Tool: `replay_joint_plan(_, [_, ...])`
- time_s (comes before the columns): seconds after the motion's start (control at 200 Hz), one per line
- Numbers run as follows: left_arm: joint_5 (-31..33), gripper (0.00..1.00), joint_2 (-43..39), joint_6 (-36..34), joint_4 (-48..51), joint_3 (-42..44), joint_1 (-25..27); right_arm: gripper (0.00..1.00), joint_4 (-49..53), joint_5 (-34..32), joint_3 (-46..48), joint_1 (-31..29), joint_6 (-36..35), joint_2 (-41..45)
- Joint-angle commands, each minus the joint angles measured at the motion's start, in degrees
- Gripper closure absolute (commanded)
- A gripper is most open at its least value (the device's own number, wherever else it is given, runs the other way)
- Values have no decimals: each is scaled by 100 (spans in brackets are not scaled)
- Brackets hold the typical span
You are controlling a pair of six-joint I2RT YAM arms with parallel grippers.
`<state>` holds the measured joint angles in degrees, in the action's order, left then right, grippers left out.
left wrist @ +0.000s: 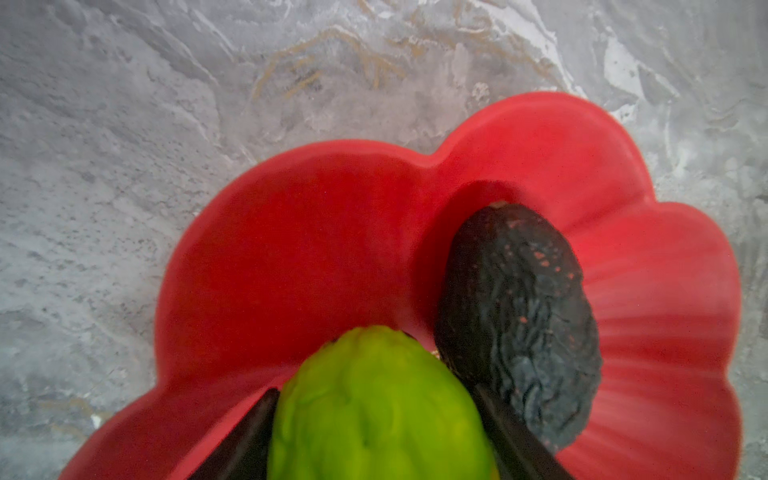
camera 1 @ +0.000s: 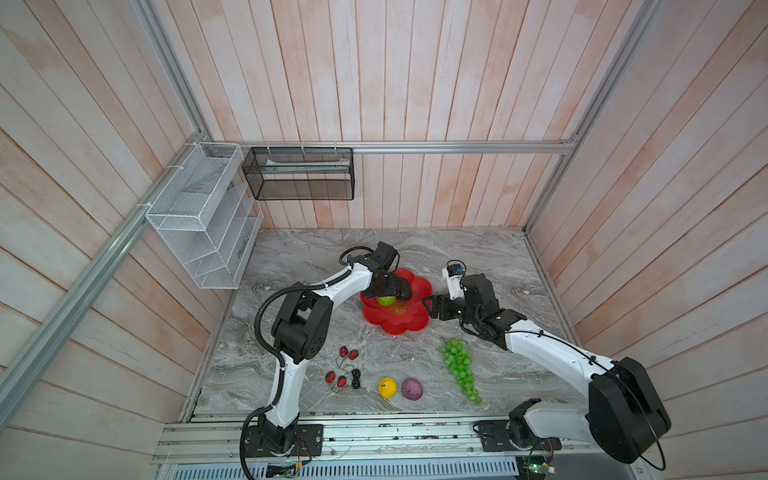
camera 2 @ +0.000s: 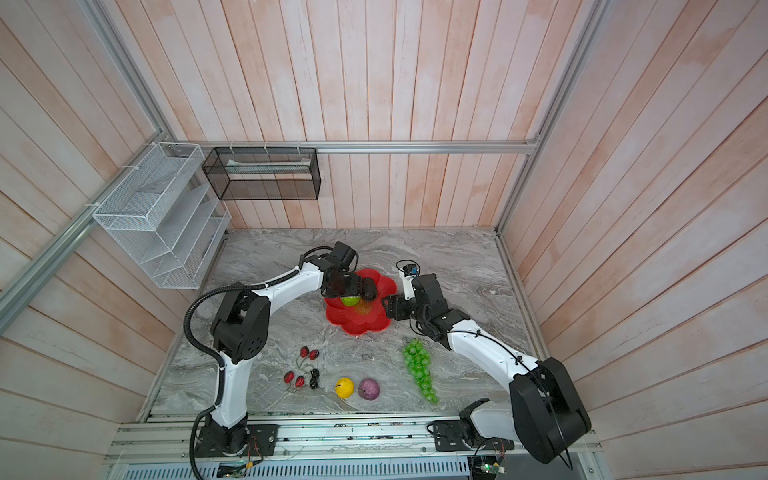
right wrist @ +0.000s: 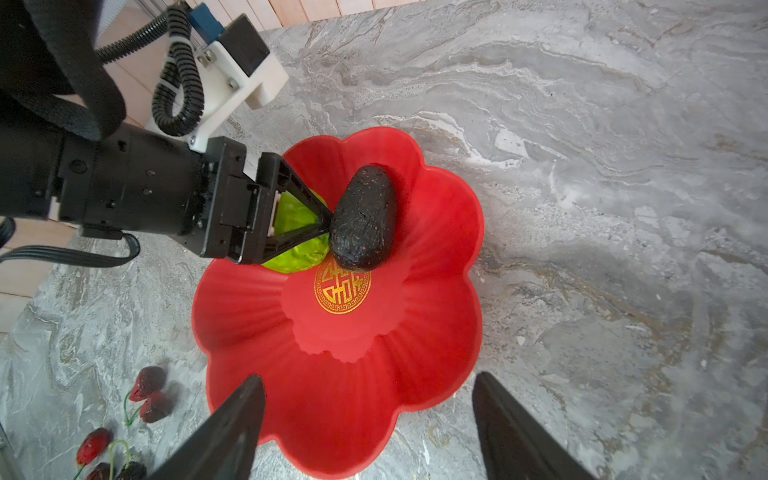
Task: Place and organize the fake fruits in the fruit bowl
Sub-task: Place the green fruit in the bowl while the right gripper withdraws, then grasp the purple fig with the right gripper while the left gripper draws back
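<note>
Can't tell if my left fingers (left wrist: 243,444) clamp the bumpy green ball (left wrist: 374,407) | right fingers (right wrist: 232,432) apart | red bowl nearest them

A gold emblem (right wrist: 342,286) with a stylised, unreadable character sat centred in the red bowl (right wrist: 436,291). No other writing showed.

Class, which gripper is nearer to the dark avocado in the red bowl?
Left. The left gripper straddles the lime-green fruit right beside the avocado, one finger seemingly against it. The right gripper hovers open over the bowl rim, clear of the avocado.
</note>
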<state>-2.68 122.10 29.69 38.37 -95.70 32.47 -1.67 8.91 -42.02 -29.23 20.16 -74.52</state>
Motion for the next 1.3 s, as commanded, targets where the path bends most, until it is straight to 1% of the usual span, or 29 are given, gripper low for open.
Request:
replay_joint_plan(0.0, [22,23,73,55,-133,32,5,19,86,52,14,-41,5,95])
replay_joint_plan(0.085, [30,12,-64,80,-206,159,-1,18,129,81,10,-55,-20,137])
replay_joint_plan(0.165, [89,11,-212,106,-223,189,5,18,188,78,10,-71,-43,182])
replay_joint_plan(0.195, [121,9,-287,123,-229,213,5,18,209,76,10,-88,-53,199])
replay_joint_plan(0.435, [315,8,-1057,195,-279,597,14,20,569,43,-115,-217,-72,345])
replay_joint_plan(0.565, [265,9,-1706,205,-480,1142,39,22,813,-178,-158,-551,-70,505])
replay_joint_plan(0.735, [213,11,-2646,40,-895,2102,223,25,1259,-519,15,-1225,49,785])
replay_joint_plan(0.855, [390,11,-3354,153,-1262,2867,462,25,1788,-1112,161,-2155,351,1050])
replay_joint_plan(0.92, [461,11,-3730,292,-1461,3259,562,24,2208,-1406,156,-2597,700,1055])
replay_joint_plan(1.005, [452,11,-4153,523,-1622,3691,568,24,2600,-1418,181,-3062,1092,969])
replay_joint_plan(1.125, [529,11,-4595,781,-1798,4170,572,24,2603,-1424,286,-3694,1555,776])
replay_joint_plan(1.295, [547,11,-4915,845,-1823,4405,568,22,2633,-1490,257,-4326,1790,120])
